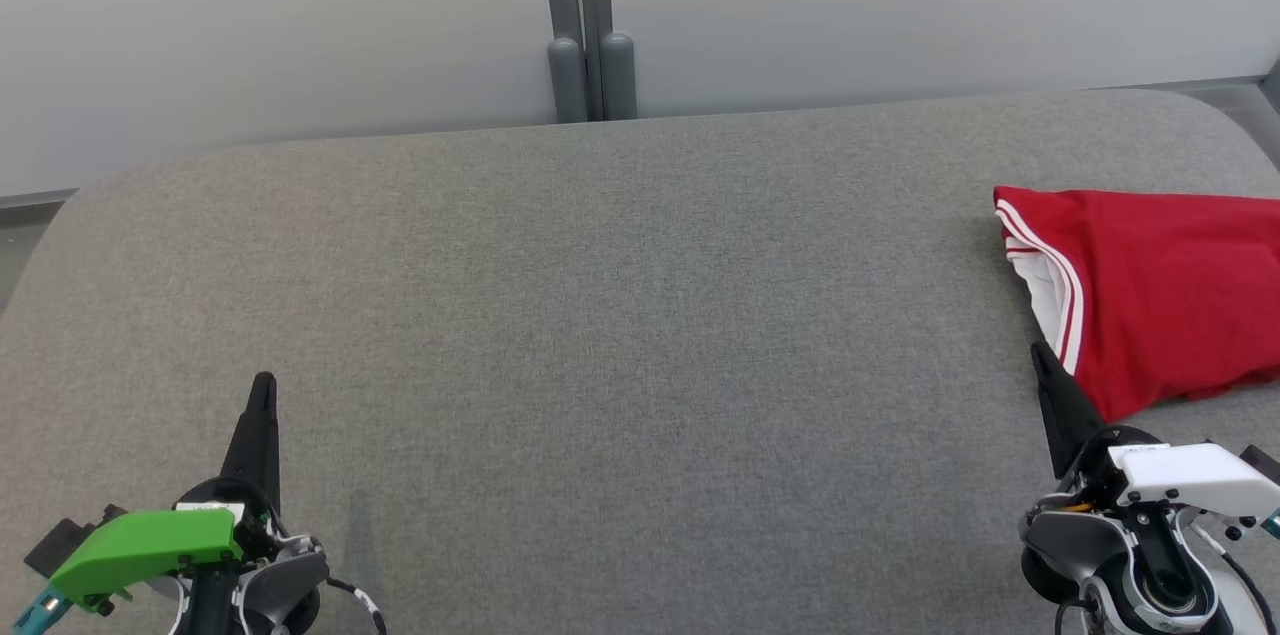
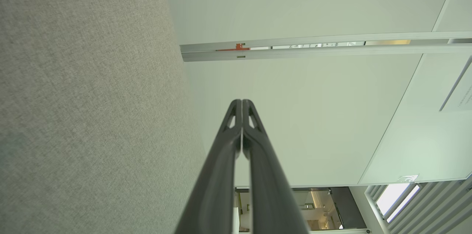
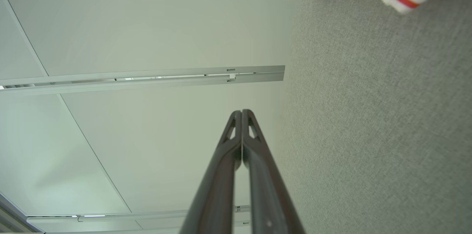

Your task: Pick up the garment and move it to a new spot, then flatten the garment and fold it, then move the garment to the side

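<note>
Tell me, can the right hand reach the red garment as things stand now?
Probably yes. The right hand is shut and sits just beside the striped edge of the garment, with nothing but bare grey table around them. It would need to open first.

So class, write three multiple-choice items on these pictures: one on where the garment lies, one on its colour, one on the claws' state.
1. Where on the grey surface does the garment lie? A. robot's left B. middle C. robot's right
2. Its main colour? A. blue B. red C. green
3. The left claw and right claw are: A. both shut, empty B. both open C. gripping the garment
1 C, at the right edge; 2 B, red cloth, white trim; 3 A, both pressed closed, nothing between.
</note>
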